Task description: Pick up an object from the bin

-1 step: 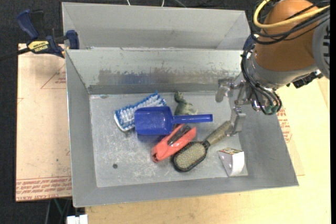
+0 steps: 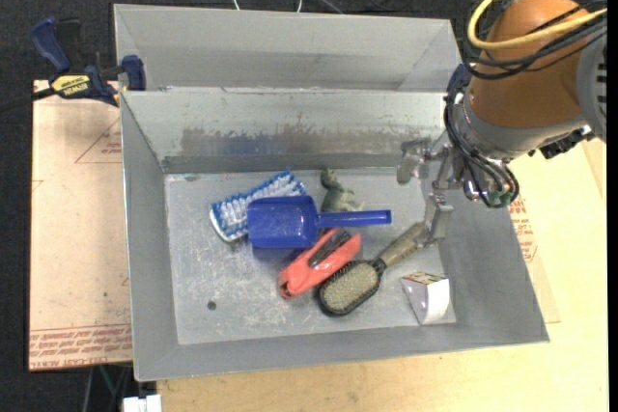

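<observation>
We started at the left of the grey metal bin [image 2: 193, 304], where a blue-and-white brush [image 2: 230, 213] lay just to the left of the blue scoop [image 2: 282, 224], its bristle end touching the scoop's bowl. The scoop itself lay near the middle of the floor, its handle running out to the right. Just above that handle stood a small grey-green toy figure [image 2: 338, 196], close to the back wall. Below the scoop and partly tucked under its handle we saw a red-orange clip-like tool [image 2: 317, 263], lying on a slant. Touching the right side of that tool, below and to the right of the scoop, lay a dark oval hairbrush [image 2: 352, 285], bristles up, with its handle slanting up and away to the right, past the end of the scoop's handle.

Further right of the scoop, the gripper [image 2: 433, 212] hung down from under the arm's orange cover [image 2: 526, 63], its tip at the far end of the hairbrush's handle. We could not tell whether it touched the handle, nor whether the claw stood wide or narrow. Below it, farthest from the scoop, a small white carton [image 2: 428, 296] lay by the bin's right wall, just beside the hairbrush but apart from it.
</observation>
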